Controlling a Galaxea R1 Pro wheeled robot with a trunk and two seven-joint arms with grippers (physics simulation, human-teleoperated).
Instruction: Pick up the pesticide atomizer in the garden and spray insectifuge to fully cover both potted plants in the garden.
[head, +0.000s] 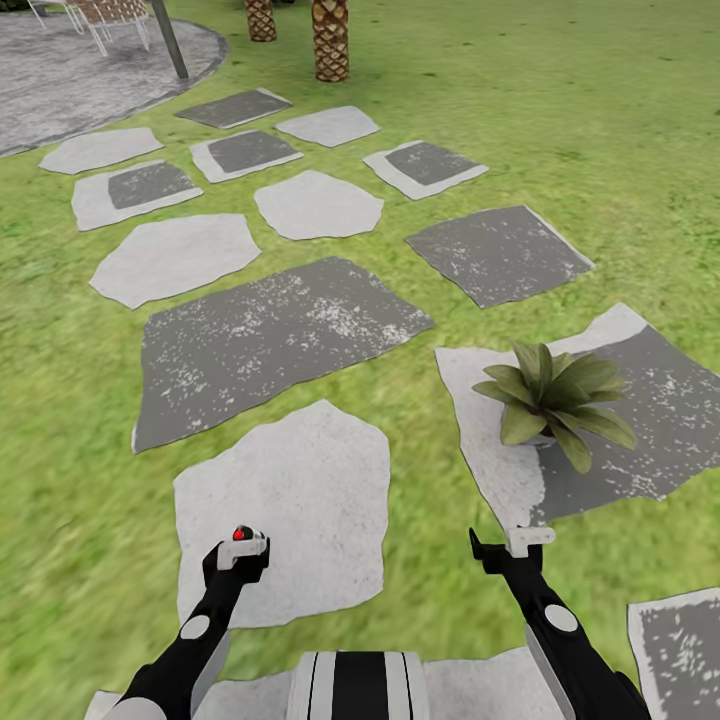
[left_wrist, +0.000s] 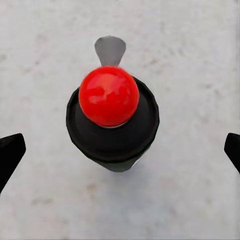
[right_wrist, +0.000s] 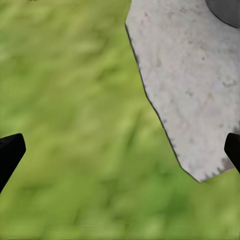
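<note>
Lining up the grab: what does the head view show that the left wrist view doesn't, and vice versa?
Head adds the potted plant on a stone ahead-right, and the right tool, open. Left wrist adds the atomizer with its grey nozzle and black collar, with clear gaps to both fingertips. Shared: the red knob at the open left tool, over pale stone.

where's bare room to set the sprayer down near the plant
The pale stepping stone ahead of the left end effector is bare, bordered by lawn and the big dark slab. That slab is bare too. The stone under the potted plant is crowded at its middle by leaves; its far right part stays bare.
</note>
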